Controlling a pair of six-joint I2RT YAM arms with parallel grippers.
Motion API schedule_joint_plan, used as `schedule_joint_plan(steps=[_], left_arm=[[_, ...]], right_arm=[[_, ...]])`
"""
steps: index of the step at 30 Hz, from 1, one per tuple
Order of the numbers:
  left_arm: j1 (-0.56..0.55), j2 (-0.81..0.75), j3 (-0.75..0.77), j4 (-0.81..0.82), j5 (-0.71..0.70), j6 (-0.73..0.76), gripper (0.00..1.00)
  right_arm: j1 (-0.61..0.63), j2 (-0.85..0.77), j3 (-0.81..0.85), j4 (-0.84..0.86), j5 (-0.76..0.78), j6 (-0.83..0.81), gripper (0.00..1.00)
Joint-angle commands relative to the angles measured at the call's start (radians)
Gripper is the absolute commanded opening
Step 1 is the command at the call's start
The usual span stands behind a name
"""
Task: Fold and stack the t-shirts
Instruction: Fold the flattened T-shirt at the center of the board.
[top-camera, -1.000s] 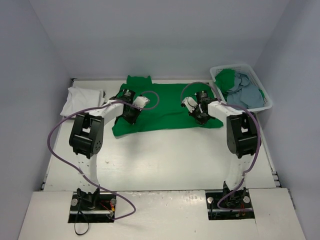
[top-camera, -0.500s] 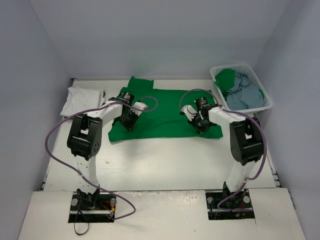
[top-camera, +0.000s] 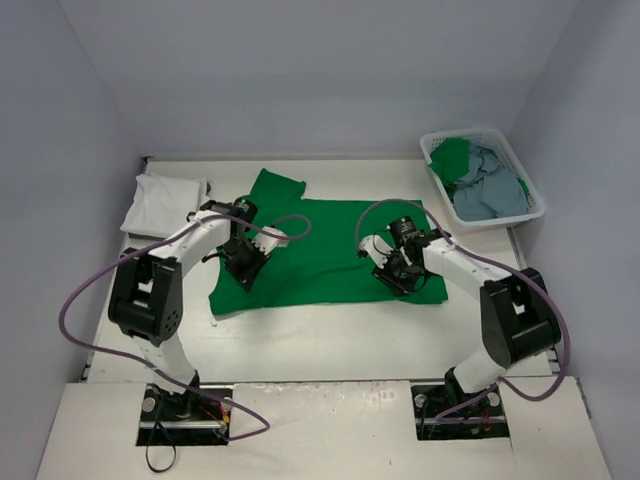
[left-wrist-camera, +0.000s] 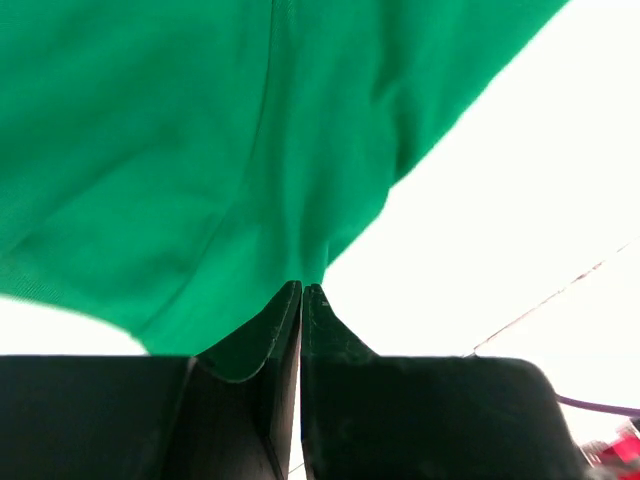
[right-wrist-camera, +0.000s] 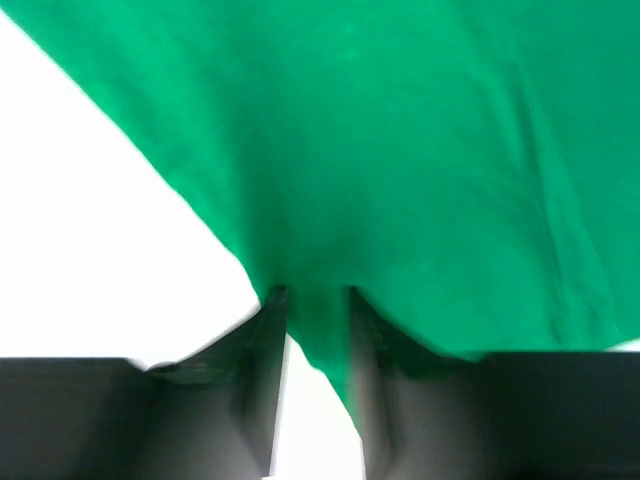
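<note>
The green t-shirt (top-camera: 330, 250) lies spread mid-desk (top-camera: 330, 345). Only the wrist views show the grips: the left tool (left-wrist-camera: 301, 290) is pinched tight on its edge, and the right tool (right-wrist-camera: 318, 296) is slightly parted around the cloth. A folded white t-shirt (top-camera: 160, 200) lies back-left. The basket (top-camera: 500, 219) back-right holds more shirts (top-camera: 490, 185).

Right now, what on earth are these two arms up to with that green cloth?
Two robot arms are folding t-shirts. A green t-shirt lies spread on the table, and both arms reach down to its near edge, one towards each side. The left gripper is pinched shut on it; the right gripper has its fingers slightly apart with the hem between them. A white shirt lies folded at the far left. A white basket at the far right holds a blue-grey shirt and more green cloth.
</note>
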Motion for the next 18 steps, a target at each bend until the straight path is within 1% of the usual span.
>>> schedule_joint_plan(steps=[1, 4, 6, 7, 8, 9, 10, 11, 12, 13, 14, 16, 17, 18], left_arm=[[0.006, -0.135, 0.064, -0.038, -0.021, 0.017, 0.0], [0.008, -0.176, 0.138, -0.033, -0.016, -0.013, 0.0], [0.008, -0.206, 0.17, -0.01, -0.012, -0.02, 0.08], [0.008, -0.233, 0.195, 0.025, -0.018, -0.026, 0.17], [0.009, -0.244, 0.203, 0.053, -0.027, -0.032, 0.23], [0.011, -0.255, 0.206, 0.082, -0.039, -0.038, 0.27], [0.009, -0.261, 0.218, 0.109, -0.068, -0.047, 0.33], [0.009, -0.26, 0.229, 0.151, -0.082, -0.052, 0.35], [0.009, -0.253, 0.239, 0.171, -0.099, -0.055, 0.37], [0.009, -0.234, 0.252, 0.209, -0.117, -0.059, 0.39], [0.012, -0.22, 0.281, 0.226, -0.161, -0.061, 0.4], [0.018, -0.166, 0.316, 0.258, -0.196, -0.067, 0.4], [0.024, -0.146, 0.36, 0.28, -0.214, -0.069, 0.41], [0.035, -0.12, 0.389, 0.282, -0.223, -0.069, 0.41]], right_arm=[[-0.001, -0.138, 0.048, -0.021, -0.029, 0.014, 0.32], [-0.001, -0.209, 0.121, -0.019, -0.031, 0.024, 0.44], [-0.002, -0.239, 0.161, -0.018, -0.035, 0.027, 0.5], [-0.005, -0.244, 0.199, -0.012, -0.037, 0.027, 0.52], [-0.011, -0.233, 0.218, -0.007, -0.038, 0.026, 0.52], [-0.033, -0.223, 0.236, 0.001, -0.038, 0.033, 0.52], [-0.051, -0.207, 0.275, 0.026, -0.043, 0.04, 0.52], [-0.072, -0.171, 0.295, 0.04, -0.053, 0.047, 0.52], [-0.12, -0.148, 0.315, 0.059, -0.064, 0.058, 0.52], [-0.143, -0.12, 0.364, 0.091, -0.067, 0.075, 0.52], [-0.163, -0.058, 0.393, 0.099, -0.07, 0.086, 0.52], [-0.21, 0.016, 0.462, 0.109, -0.057, 0.109, 0.52], [-0.22, 0.09, 0.529, 0.11, -0.051, 0.112, 0.52], [-0.229, 0.121, 0.562, 0.111, -0.046, 0.115, 0.52]])
